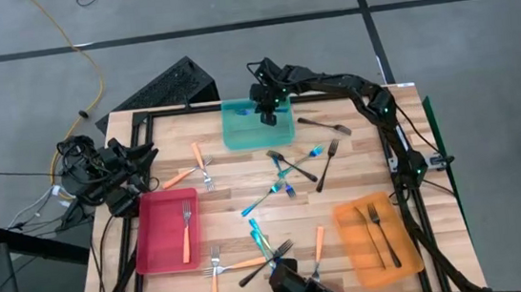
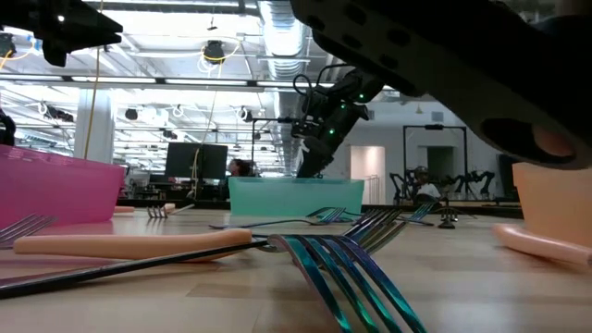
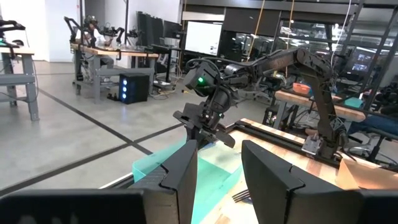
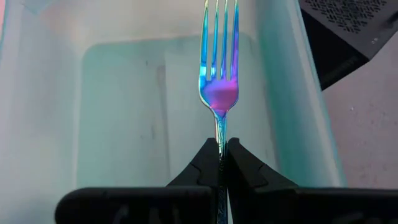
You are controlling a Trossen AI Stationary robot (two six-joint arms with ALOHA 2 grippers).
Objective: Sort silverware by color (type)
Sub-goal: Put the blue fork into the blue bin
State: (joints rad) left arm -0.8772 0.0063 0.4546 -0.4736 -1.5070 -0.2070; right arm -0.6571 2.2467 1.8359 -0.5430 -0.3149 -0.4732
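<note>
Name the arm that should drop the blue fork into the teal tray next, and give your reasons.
Right. Its tool is shut on the blue fork and hangs directly over the teal tray. The left tool is open, holds nothing and sits back at the table's left edge.

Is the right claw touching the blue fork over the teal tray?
Touching. The right wrist view shows the right claw shut on the blue fork handle, above the teal tray.

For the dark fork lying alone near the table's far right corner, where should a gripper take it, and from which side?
Probably mid-handle, from straight above: the dark fork lies flat on the bare table, clear of neighbours, so fingers can straddle the thin handle across its width. The right gripper is shut on a blue fork.
</note>
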